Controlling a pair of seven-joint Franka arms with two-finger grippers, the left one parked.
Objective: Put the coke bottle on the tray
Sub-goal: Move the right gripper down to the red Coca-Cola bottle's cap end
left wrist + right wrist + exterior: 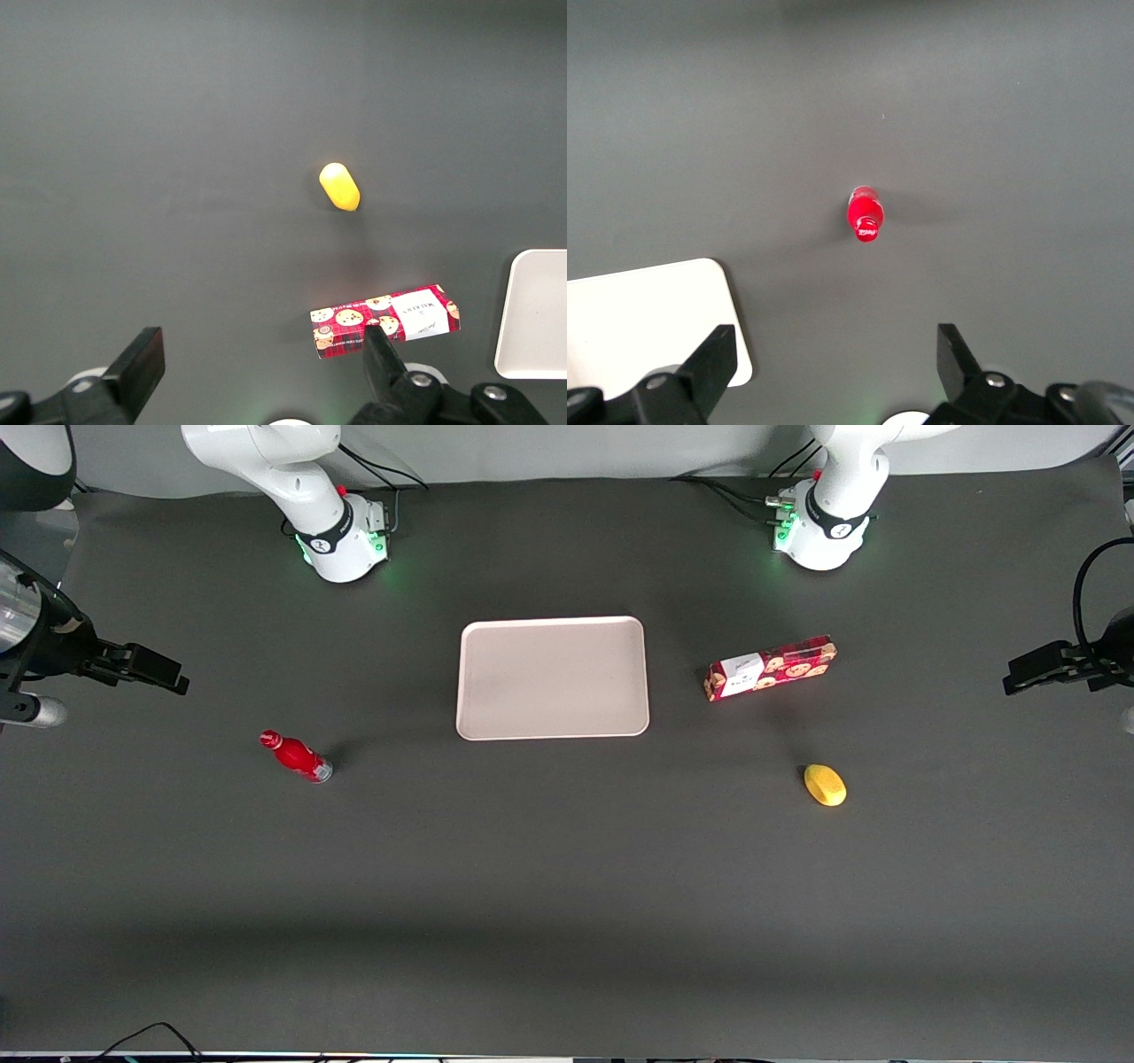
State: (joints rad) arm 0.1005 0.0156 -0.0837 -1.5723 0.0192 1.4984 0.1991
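Observation:
The coke bottle (pixel 297 756), small and bright red with a red cap, stands on the dark table toward the working arm's end, a little nearer the front camera than the tray. The wrist view shows it cap-up (pixel 866 215). The tray (pixel 552 677), pale pinkish-beige with a low rim, lies empty mid-table; one corner shows in the wrist view (pixel 647 319). My right gripper (pixel 168 673) hangs high over the working arm's end of the table, open and empty (pixel 835 341), well apart from the bottle.
A red cookie box (pixel 771 667) lies beside the tray toward the parked arm's end. A yellow lemon-like object (pixel 825 785) lies nearer the front camera than the box. Both show in the left wrist view, box (pixel 385 320) and yellow object (pixel 339 186).

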